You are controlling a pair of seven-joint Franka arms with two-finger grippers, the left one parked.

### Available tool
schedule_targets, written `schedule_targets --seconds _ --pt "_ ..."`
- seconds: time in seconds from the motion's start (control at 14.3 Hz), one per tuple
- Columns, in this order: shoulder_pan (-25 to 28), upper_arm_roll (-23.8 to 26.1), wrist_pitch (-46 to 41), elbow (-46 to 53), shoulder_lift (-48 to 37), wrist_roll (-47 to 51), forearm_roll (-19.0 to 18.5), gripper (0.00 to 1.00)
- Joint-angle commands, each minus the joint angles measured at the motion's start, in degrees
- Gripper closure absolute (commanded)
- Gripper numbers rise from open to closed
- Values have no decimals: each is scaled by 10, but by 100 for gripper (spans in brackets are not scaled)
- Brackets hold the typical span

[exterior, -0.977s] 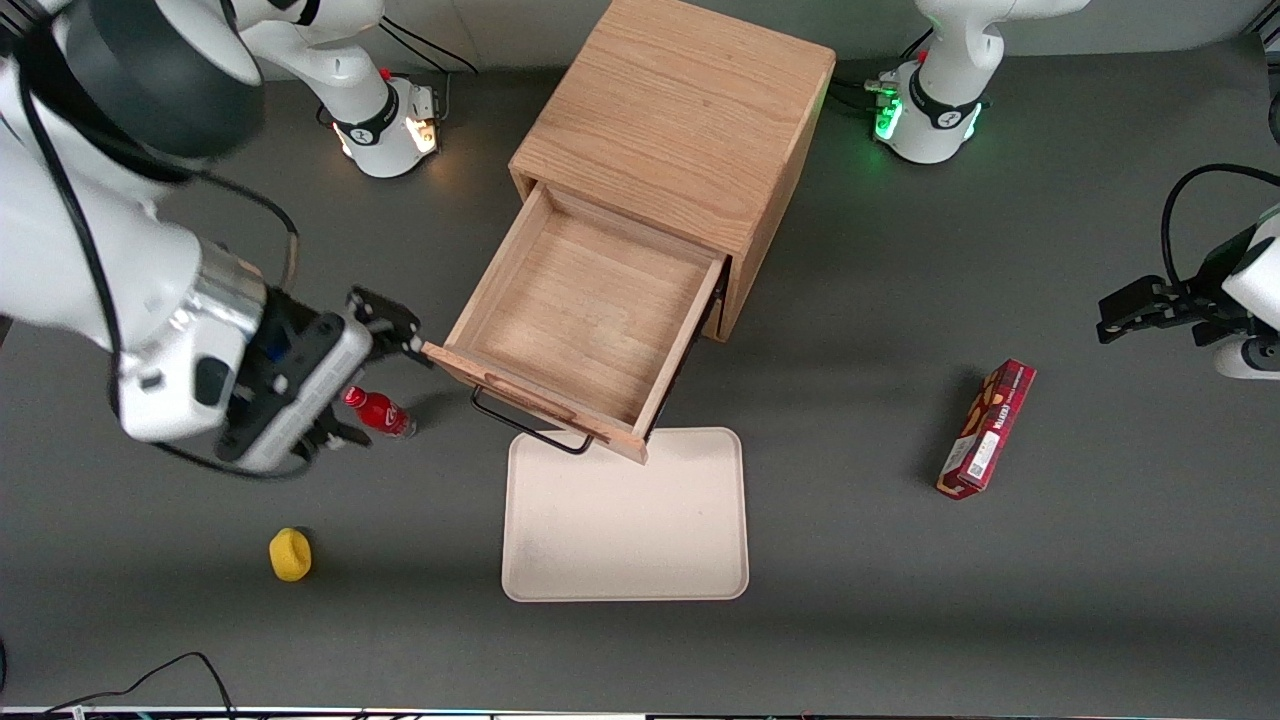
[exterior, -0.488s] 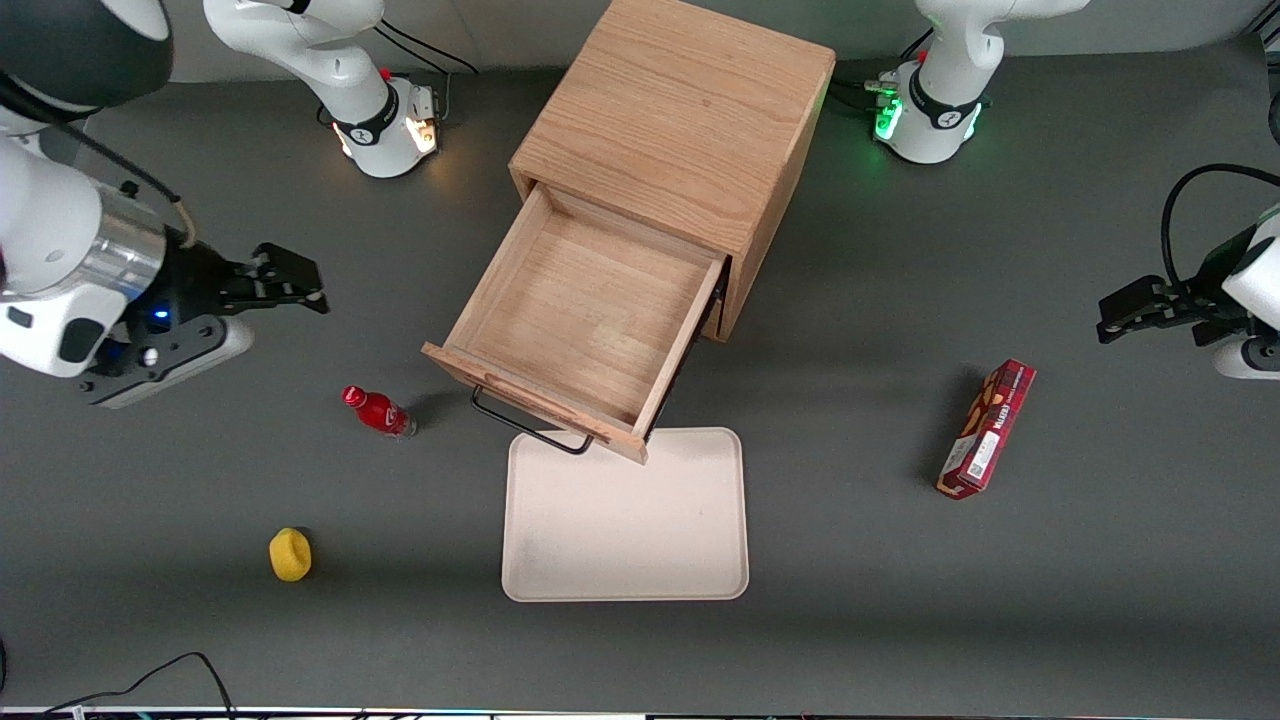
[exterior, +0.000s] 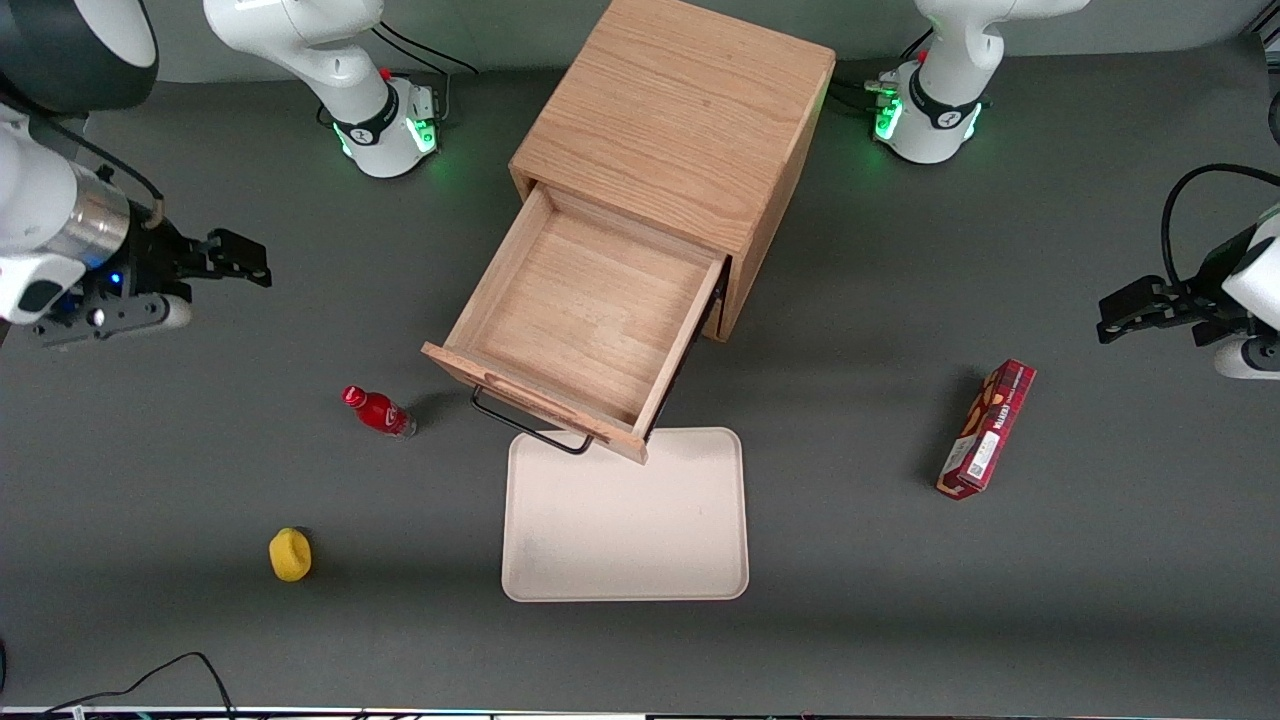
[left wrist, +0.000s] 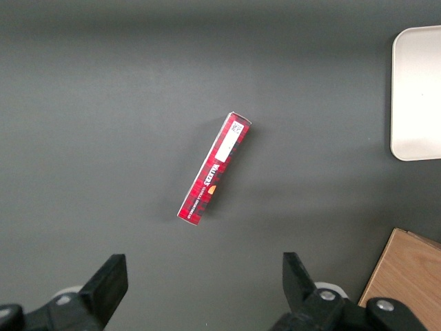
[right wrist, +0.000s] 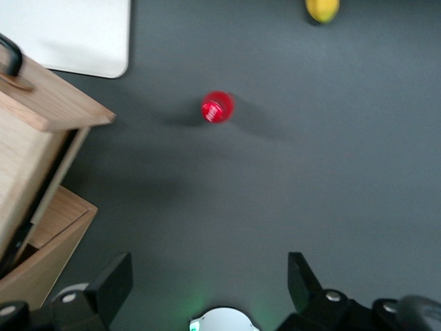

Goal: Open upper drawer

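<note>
The wooden cabinet (exterior: 680, 110) stands at the table's middle. Its upper drawer (exterior: 580, 320) is pulled far out toward the front camera and its inside is bare. The black bar handle (exterior: 530, 428) hangs over the tray's edge. My right gripper (exterior: 245, 262) is open and empty, well away from the drawer toward the working arm's end of the table. In the right wrist view the gripper (right wrist: 210, 279) has its fingers (right wrist: 114, 279) spread wide over bare table, with the drawer's front corner (right wrist: 52, 103) and handle (right wrist: 10, 58) beside it. The lower drawer is hidden under the upper one.
A small red bottle (exterior: 378, 411) stands beside the drawer's front corner and also shows in the right wrist view (right wrist: 218, 107). A yellow object (exterior: 290, 554) lies nearer the front camera. A cream tray (exterior: 625, 515) lies in front of the drawer. A red box (exterior: 986, 428) lies toward the parked arm's end.
My gripper has drawn back from the drawer's front corner toward the working arm's end of the table. The drawer stays open. The working arm's base light went from orange to green.
</note>
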Motion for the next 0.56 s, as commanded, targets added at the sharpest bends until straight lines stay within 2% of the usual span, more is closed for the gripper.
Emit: schedule_targets --seconds 0.0,0.14,0.49 --pt "6 -34 23 -39 -32 85 -16 0" --pt "8 -37 11 -26 -31 97 -28 0" --pt "7 -51 -11 3 -31 93 -31 0"
